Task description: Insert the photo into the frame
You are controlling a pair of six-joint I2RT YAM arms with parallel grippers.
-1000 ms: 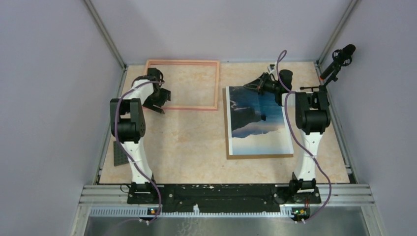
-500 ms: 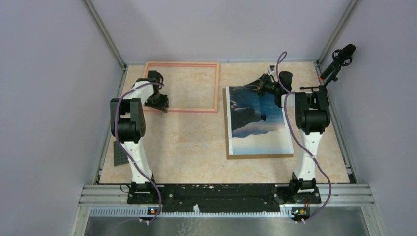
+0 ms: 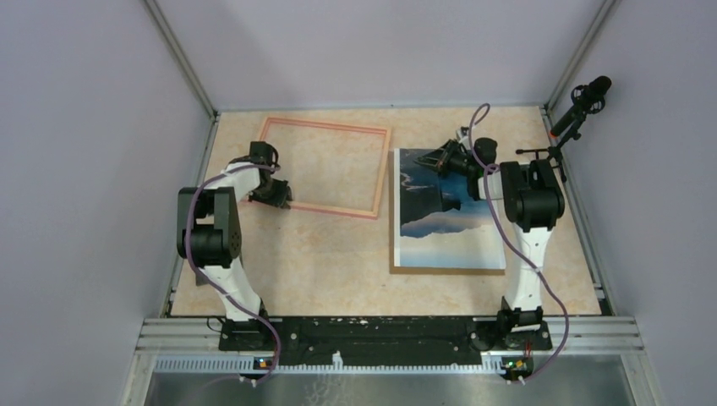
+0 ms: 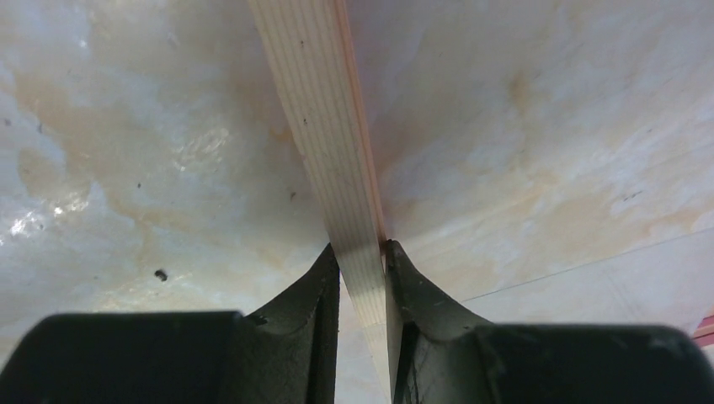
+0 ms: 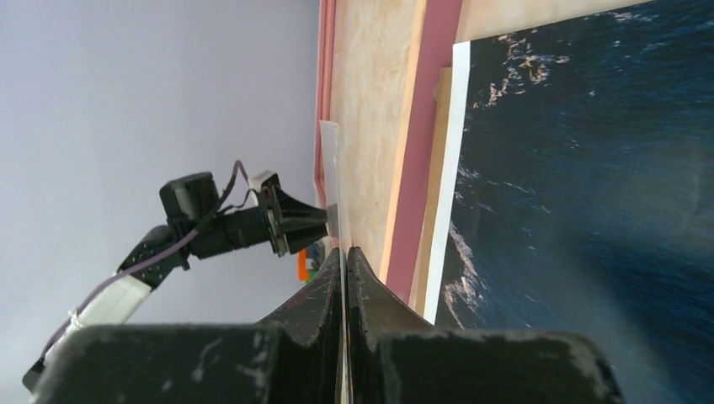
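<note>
Three pale lavender-grey walls (image 3: 101, 127) close in a table top (image 3: 338, 254) of glossy laminate marbled in peach and cream. Bare aluminium posts (image 3: 182, 63) rise at the far corners, and a ribbed metal rail (image 3: 169, 331) runs along the near edge where both arm bases are bolted. A black microphone on a stand (image 3: 583, 101) leans in at the far right corner.

The thin rectangular pinkish-tan wooden frame (image 3: 330, 124) lies skewed on the far left half of the table. The left gripper (image 3: 275, 196) is at its near-left corner. In the left wrist view the black fingers (image 4: 316, 295) stand narrow, clamped from both sides on one pale rail of the frame (image 4: 324, 126), above shiny laminate flecked with dark specks.

The photo (image 3: 444, 216), a print of blue sky, dark mountain and white cloud, rests picture-side up on a plain brown cardboard backing board (image 3: 448, 270), just right of the frame. The right gripper (image 3: 441, 159) sits at the photo's far edge. Its fingers (image 5: 324, 295) are pressed together around a hair-thin pale sliver; what that is I cannot tell.
</note>
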